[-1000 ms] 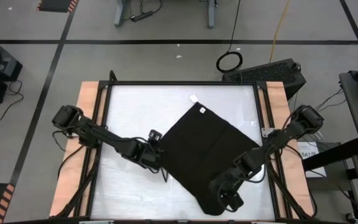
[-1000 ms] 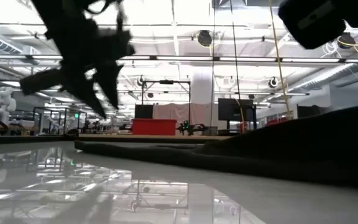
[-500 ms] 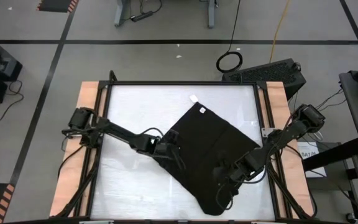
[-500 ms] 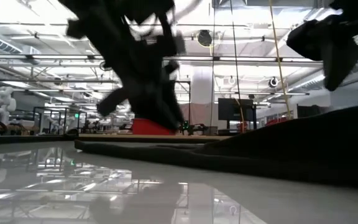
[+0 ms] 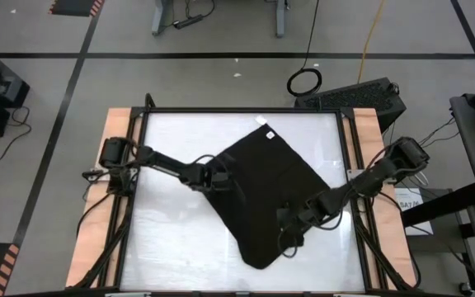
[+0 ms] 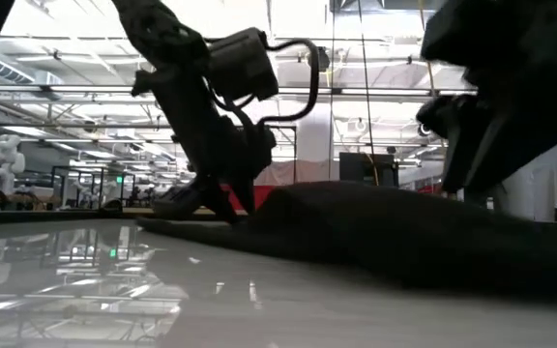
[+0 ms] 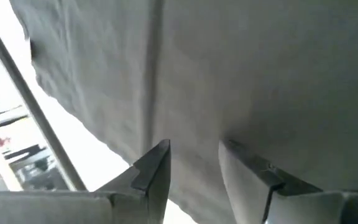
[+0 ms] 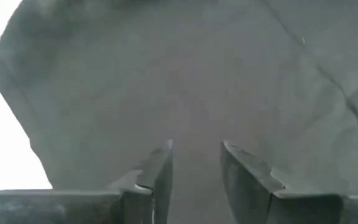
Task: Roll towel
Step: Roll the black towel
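Note:
The black towel [image 5: 262, 194] lies spread like a diamond on the white tabletop [image 5: 171, 239], its white tag [image 5: 265, 134] at the far corner. My left gripper [image 5: 223, 178] stands open at the towel's left corner, its fingers slanting down onto the cloth [image 7: 194, 158]. In the low view the cloth rises in a hump [image 6: 307, 193] beside this gripper [image 6: 222, 208]. My right gripper [image 5: 289, 233] stands open over the towel's near right part, with cloth filling its wrist view [image 8: 196, 155]. My left gripper sets its open fingertips [image 6: 228, 211] on the towel near its left corner [image 5: 214, 173], slanting down from the table's left side. No cloth shows pinched between the fingers. The towel lies on the table, bunched up just past the fingertips. My right gripper slants down from the right onto the towel's near right part [image 5: 283, 239]. Whether its fingertips touch the cloth, I cannot tell.
Black rails and wooden strips [image 5: 115, 190] frame the tabletop on both sides. Bare white table shows on the near left and along the far edge [image 5: 196, 132].
My left gripper has swung toward the table's right and far side and sunk onto the towel's left corner. My right gripper has come down and gone toward the far left over the towel. The towel has slid a little toward the far edge, and a hump has risen in it.

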